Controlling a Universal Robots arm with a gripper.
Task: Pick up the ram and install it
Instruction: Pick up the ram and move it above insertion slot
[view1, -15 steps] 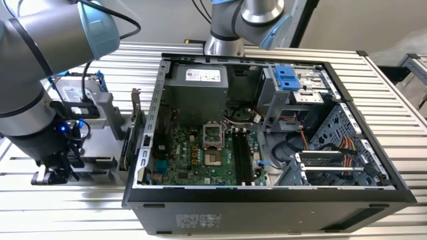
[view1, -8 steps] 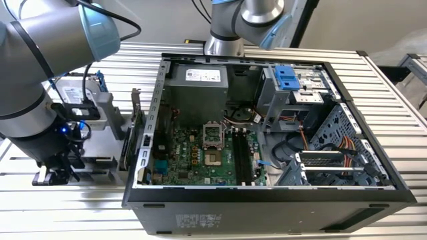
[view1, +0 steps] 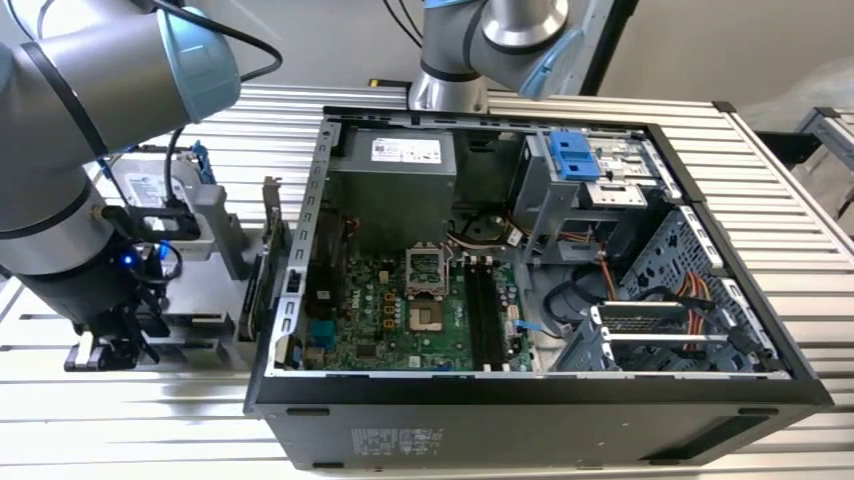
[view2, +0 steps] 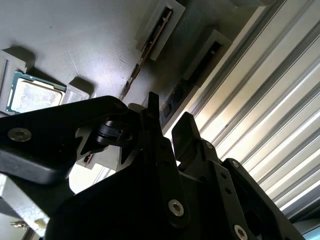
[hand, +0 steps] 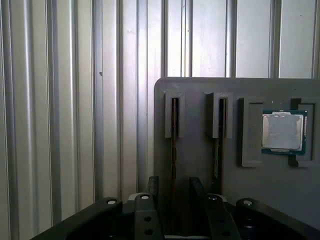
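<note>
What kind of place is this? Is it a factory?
Probably a robot lab workbench for building computers: there's a robot arm, an open computer case and a slatted metal table.

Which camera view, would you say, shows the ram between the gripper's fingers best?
The first wrist view: the ram stands edge-on in its grey holder slot, plain between the fingers of the open gripper. The second wrist view catches the same stick obliquely, partly behind the fingers. In the exterior view the arm hides it.

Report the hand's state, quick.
Hand: open, one finger on each side of the ram standing in the gray holder, not clamped on it.
</note>
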